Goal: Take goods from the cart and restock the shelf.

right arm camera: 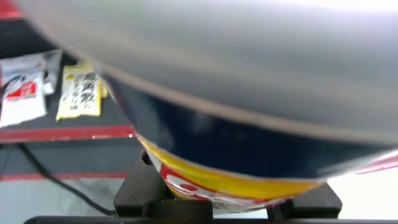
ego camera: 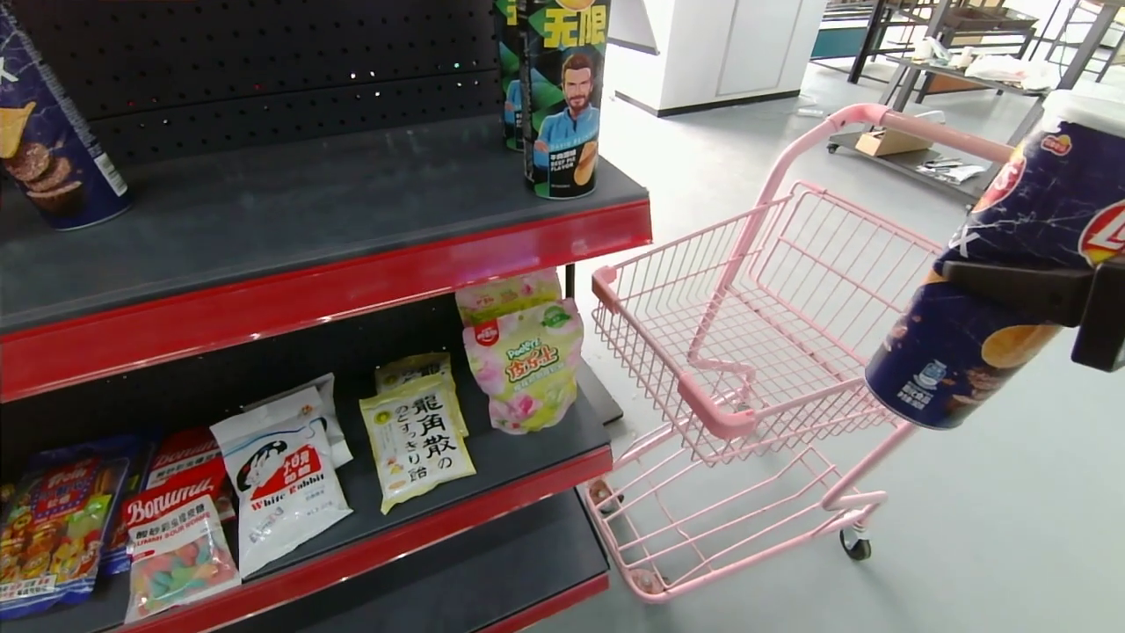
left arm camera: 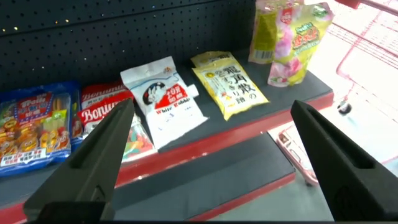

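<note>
Right gripper (ego camera: 1024, 294): clenched on the navy chip can (ego camera: 984, 352), with one dark finger lying across the can's middle. The grip looks firm, but the right wrist view is too blurred at this range to show pad contact.
Navy chip can: held in the air well off the right end of the shelf (ego camera: 264, 211). It is tilted, with the white lid uppermost and farther from the shelf and the base lower and nearer to it.
Left gripper (left arm camera: 211, 165): fingers spread wide with nothing between them. It sits in front of the shelf's middle board, facing the bags there.
Cart (ego camera: 729, 420): pink wire, just beside the shelf's right end, between the shelf and the held can. The handle is on the side away from the shelf.
Shelf, upper board: a green-and-black can (ego camera: 562, 105) stands upright at the right end near the front edge, with another close behind it. A second navy can (ego camera: 53, 149) stands at the left end.
Shelf, middle board, right end to left: a pink pouch (ego camera: 527, 365) stands up. Next come a yellow bag (ego camera: 415, 440) and a white bag (ego camera: 281, 479), both lying propped toward the back. Then a red gummy bag (ego camera: 176, 536), and a blue bag (ego camera: 53, 527) at the left end.
Shelf, back panel: dark pegboard behind both boards.
Shelf, board fronts: red edging.
</note>
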You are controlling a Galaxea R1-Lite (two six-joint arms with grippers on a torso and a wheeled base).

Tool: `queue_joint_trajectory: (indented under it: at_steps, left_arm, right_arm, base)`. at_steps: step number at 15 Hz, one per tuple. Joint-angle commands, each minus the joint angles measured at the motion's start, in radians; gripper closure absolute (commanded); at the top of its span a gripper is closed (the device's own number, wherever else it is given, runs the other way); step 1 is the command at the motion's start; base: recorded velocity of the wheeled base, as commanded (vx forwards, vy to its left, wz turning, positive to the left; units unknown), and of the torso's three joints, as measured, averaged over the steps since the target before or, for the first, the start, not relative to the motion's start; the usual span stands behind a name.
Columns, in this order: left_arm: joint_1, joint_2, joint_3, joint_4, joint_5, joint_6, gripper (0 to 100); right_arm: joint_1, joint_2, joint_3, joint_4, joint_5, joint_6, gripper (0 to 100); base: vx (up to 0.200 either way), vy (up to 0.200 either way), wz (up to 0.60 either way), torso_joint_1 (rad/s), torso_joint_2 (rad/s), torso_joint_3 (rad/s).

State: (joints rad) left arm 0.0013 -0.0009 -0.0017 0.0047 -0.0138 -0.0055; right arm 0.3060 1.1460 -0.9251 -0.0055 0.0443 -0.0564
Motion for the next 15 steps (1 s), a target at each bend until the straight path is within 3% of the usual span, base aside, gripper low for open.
queue_joint_trajectory:
  at_steps: [1,8,15]
  left_arm:
    - [0.000,0.001,0.000,0.000,0.000,-0.001,0]
    - [0.000,0.001,0.000,0.000,0.000,-0.001,0]
    - [0.000,0.001,0.000,0.000,0.000,-0.001,0]
  right_arm:
    - [0.036,-0.017,0.015,0.001,0.026,-0.017,100]
    - [0.117,0.051,0.061,-0.005,0.046,-0.117,100]
    - [0.183,0.041,0.074,-0.005,0.046,-0.118,100]
  base:
    - [0.000,0.000,0.00,0.000,0.00,0.000]
    - [0.000,0.000,0.00,0.000,0.00,0.000]
    - [0.000,0.000,0.00,0.106,-0.42,-0.309]
